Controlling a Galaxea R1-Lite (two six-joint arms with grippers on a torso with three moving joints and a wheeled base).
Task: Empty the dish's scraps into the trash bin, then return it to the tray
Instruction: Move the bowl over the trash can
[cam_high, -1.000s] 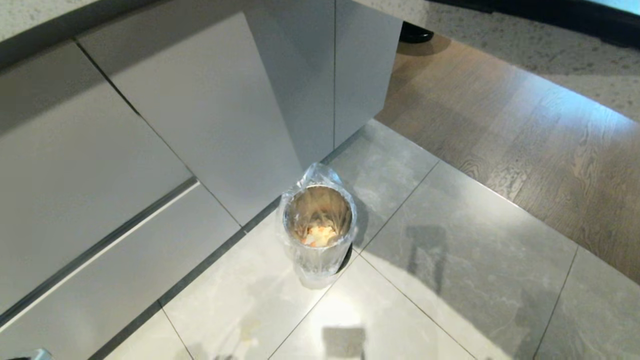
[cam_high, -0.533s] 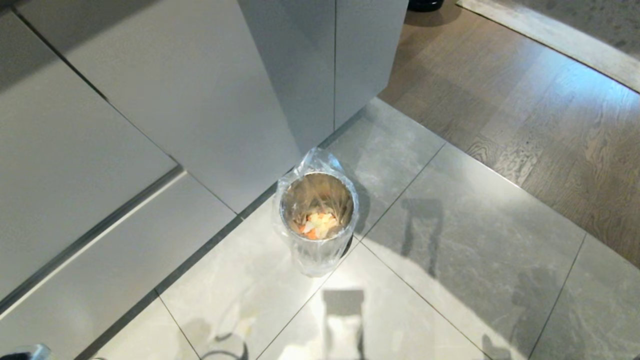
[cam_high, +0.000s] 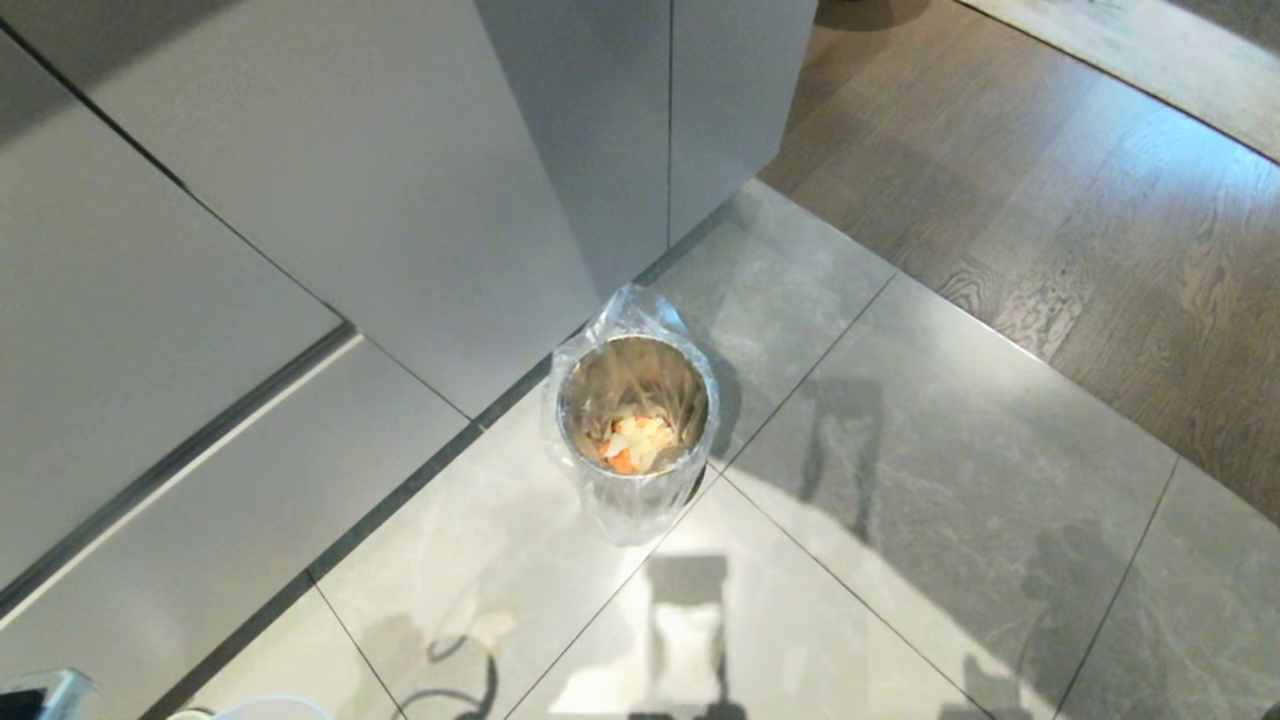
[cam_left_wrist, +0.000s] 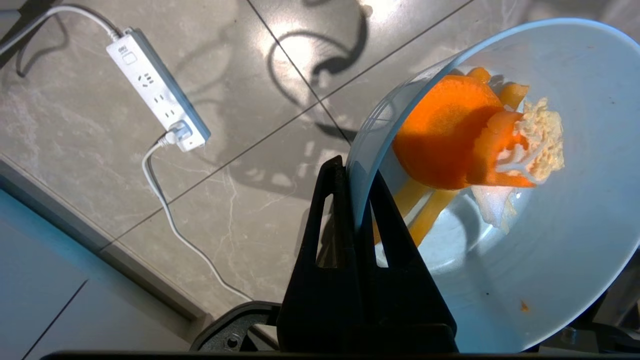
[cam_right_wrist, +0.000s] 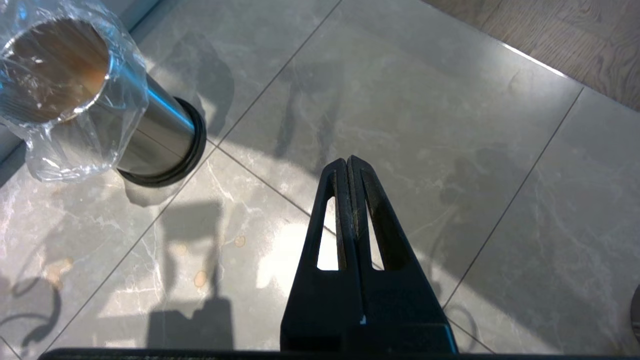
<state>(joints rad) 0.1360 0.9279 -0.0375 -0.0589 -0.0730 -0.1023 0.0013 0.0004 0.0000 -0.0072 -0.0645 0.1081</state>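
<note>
While the left gripper (cam_left_wrist: 354, 172) pinches the rim of the dish (cam_left_wrist: 525, 250), the white bowl hangs tilted over the tiled floor (cam_left_wrist: 240, 200) with the scraps (cam_left_wrist: 475, 135), orange carrot slices and pale bits, in it. The trash bin (cam_high: 634, 430) stands on the floor beside the grey cabinet (cam_high: 400, 200); it is lined with clear plastic and already has orange and pale pieces at its bottom. The right gripper (cam_right_wrist: 348, 167) is pressed together and empty over the floor, near the bin. A white power strip (cam_left_wrist: 157, 95) lies on the tiles.
</note>
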